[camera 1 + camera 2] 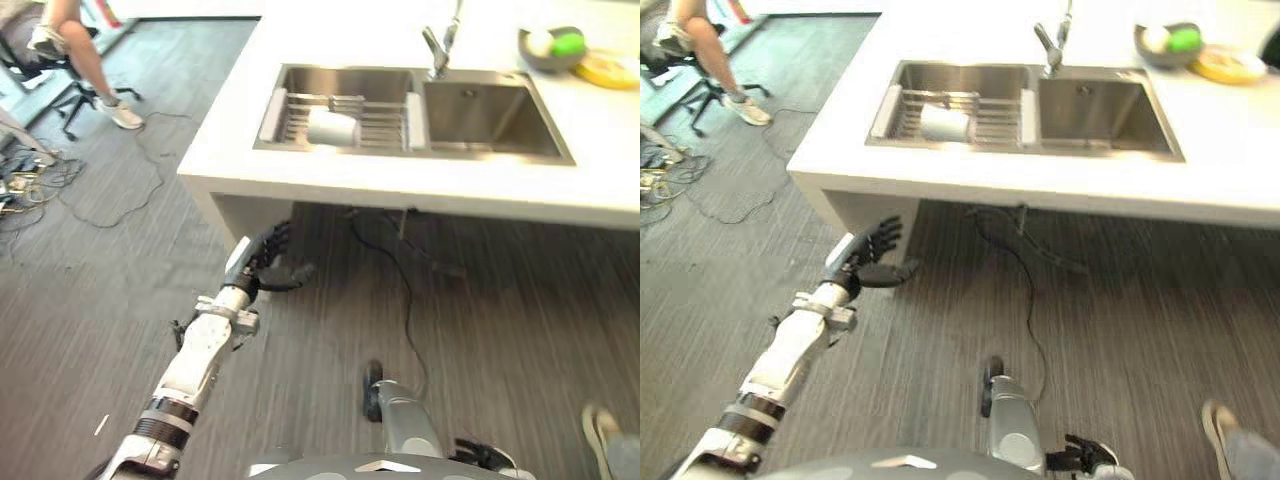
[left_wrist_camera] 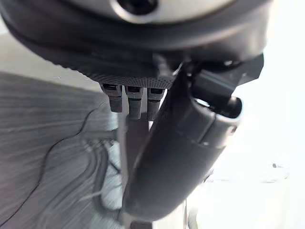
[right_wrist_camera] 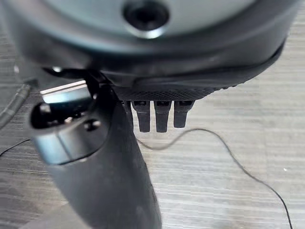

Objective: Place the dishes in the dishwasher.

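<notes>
Now we are holding our left hand point(image 1: 262, 262) out with loose fingers, gripping nothing, at the middle left. Our right hand point(image 1: 1085, 457), bottom right, is empty too. Up top, a white cup point(image 1: 331, 128) is lying in the sink rack point(image 1: 385, 125). It probably breaks easily, so we should grab around its side.

Cup point(image 1: 331, 127) on rack point(image 1: 345, 118) in left sink basin; bowl point(image 1: 551, 46) right, behind sink.

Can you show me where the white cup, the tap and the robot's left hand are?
white cup point(image 1: 332, 127), left eye view, on its side wall, lying on the sink rack.
tap point(image 1: 438, 45), left eye view, on its metal neck.
left hand point(image 1: 266, 258), left eye view, on the palm.
</notes>
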